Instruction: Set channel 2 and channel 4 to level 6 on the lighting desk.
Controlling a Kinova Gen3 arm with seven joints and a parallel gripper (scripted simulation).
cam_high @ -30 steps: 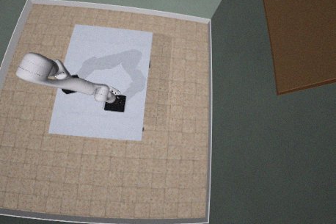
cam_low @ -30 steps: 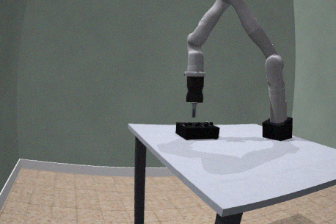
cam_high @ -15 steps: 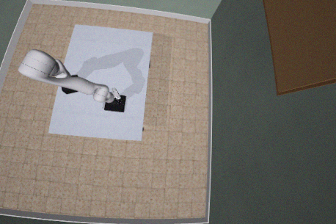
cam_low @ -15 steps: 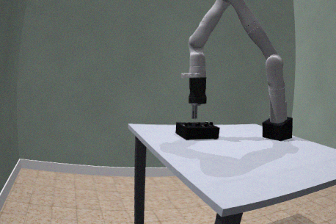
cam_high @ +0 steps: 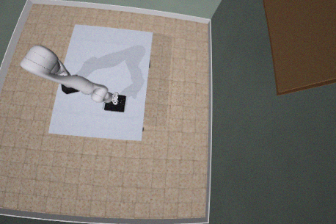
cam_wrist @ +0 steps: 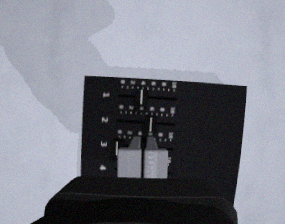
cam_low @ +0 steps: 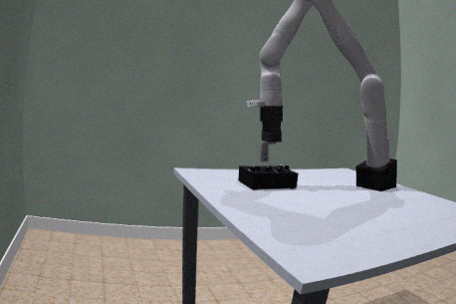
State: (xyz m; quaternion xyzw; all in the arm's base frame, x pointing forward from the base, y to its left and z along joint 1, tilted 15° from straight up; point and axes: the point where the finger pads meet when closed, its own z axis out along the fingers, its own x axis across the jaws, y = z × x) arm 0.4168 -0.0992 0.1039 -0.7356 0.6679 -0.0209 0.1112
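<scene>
The lighting desk (cam_wrist: 162, 137) is a small black box with several faders and white scale marks. It stands on the pale table (cam_low: 324, 215) near its far left corner, and shows in the side view (cam_low: 268, 176) and the overhead view (cam_high: 115, 104). My gripper (cam_wrist: 143, 151) (cam_low: 264, 152) is shut and empty, fingers pressed together and pointing down, hanging a short way above the desk. In the wrist view the fingertips cover part of a near fader lane. Two faders farther off show thin white cap lines (cam_wrist: 141, 96). The cap positions are too small to read.
The arm's black base (cam_low: 376, 174) stands on the table to the right of the desk. The table's left edge and a dark leg (cam_low: 188, 240) are close to the desk. A tiled floor lies below.
</scene>
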